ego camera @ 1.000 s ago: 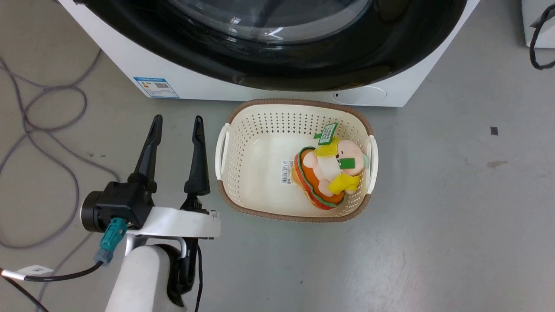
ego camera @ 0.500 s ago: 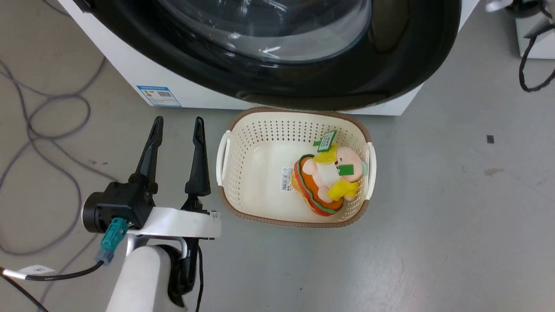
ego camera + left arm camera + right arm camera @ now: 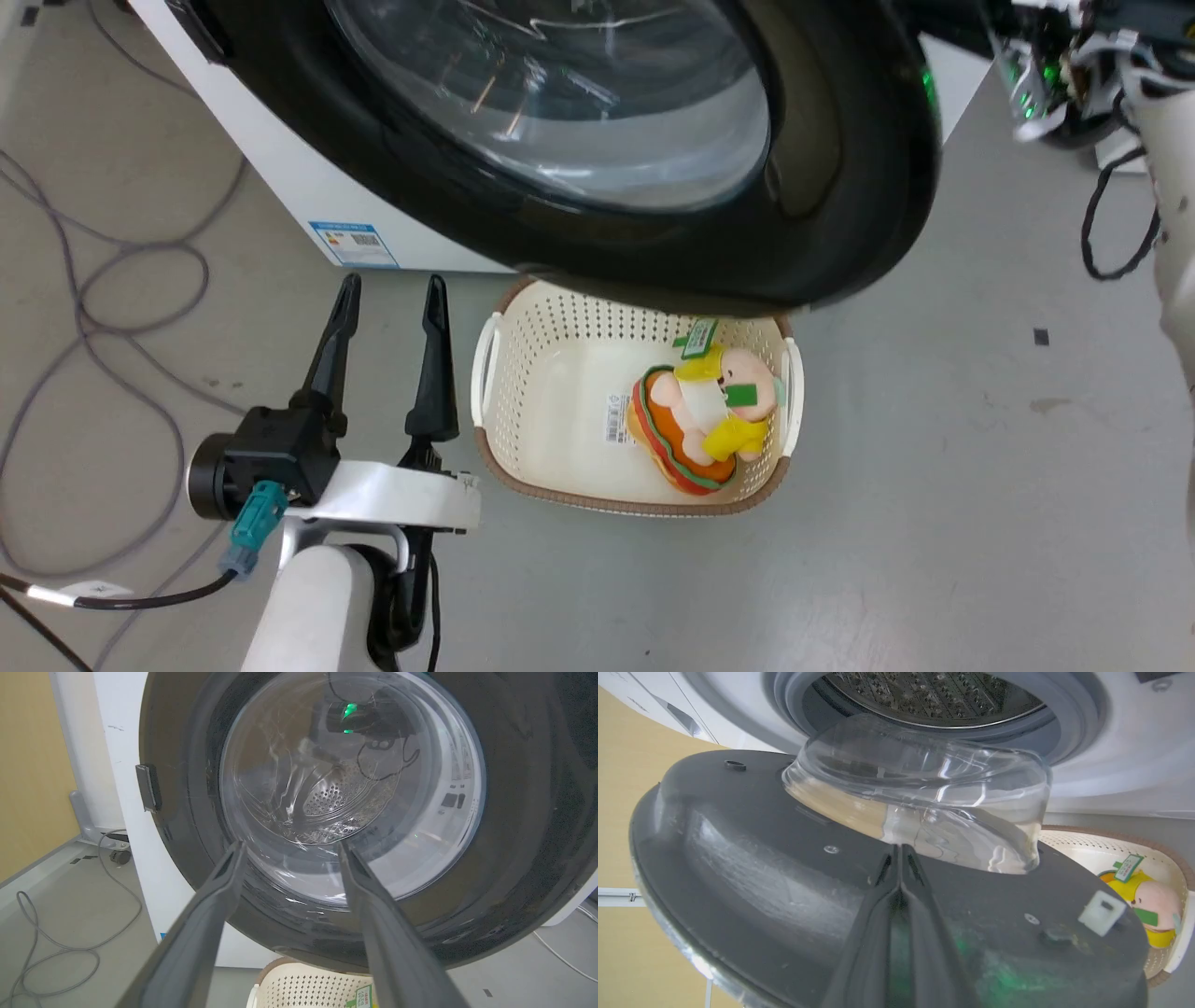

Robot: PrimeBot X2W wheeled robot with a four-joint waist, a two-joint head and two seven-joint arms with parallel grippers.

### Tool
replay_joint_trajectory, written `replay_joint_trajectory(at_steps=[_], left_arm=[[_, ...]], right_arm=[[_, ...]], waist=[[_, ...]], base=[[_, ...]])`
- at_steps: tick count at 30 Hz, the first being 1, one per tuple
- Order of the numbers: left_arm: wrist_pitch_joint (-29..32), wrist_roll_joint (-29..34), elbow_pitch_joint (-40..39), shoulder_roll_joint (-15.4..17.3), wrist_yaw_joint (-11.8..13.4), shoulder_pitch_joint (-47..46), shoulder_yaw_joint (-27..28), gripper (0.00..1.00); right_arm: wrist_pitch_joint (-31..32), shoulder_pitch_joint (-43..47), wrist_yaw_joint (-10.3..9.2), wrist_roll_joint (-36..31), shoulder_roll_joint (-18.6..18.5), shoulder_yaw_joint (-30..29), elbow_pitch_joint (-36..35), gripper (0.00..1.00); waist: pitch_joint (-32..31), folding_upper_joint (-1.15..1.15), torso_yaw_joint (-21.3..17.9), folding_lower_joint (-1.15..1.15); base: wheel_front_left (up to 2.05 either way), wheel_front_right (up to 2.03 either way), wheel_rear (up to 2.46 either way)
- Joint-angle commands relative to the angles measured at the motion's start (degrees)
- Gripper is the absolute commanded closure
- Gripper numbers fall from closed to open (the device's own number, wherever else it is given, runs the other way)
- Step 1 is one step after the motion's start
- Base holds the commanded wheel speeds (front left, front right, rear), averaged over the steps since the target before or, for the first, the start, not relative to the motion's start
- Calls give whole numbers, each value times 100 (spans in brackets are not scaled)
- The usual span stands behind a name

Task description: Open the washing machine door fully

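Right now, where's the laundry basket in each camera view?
Head view: basket at centre, far end beneath the washing machine door.
Left wrist view: basket at bottom edge, below the door.
Right wrist view: basket at right edge, past the door.
Shared landmark: the door's clear glass bowl.

Right gripper [image 3: 901, 851] fingers pressed together, washing machine door [image 3: 752, 858] inner face ahead, steel drum [image 3: 934, 695] beyond

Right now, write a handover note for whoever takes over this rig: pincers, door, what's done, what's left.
Pincers: the left pincer is open and empty, low beside the basket. The right pincer is shut and holds nothing, tips seemingly on the inner face of the washing machine door.
Door: swung partly out, over the basket; drum exposed.
Done: unlatched, partly open.
Left: push it fully open.
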Motion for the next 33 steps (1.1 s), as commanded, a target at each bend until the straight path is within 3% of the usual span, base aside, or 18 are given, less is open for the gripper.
replay_joint_trajectory(at_steps=[1,21,33], left_arm=[[-32,-6,18,10,25,76,-13,0],[-32,391,372,10,-185,622,189,0],[-32,474,484,10,-247,912,302,0]], right_arm=[[94,191,-3,62,62,6,-58,100],[892,1878,-3,377,503,31,-1320,100],[1413,2821,-3,648,713,387,-2335,100]], waist=[[-61,0,8,0],[-830,0,164,0],[-1063,0,173,0]], base=[[0,0,0],[0,0,0],[0,0,0]])
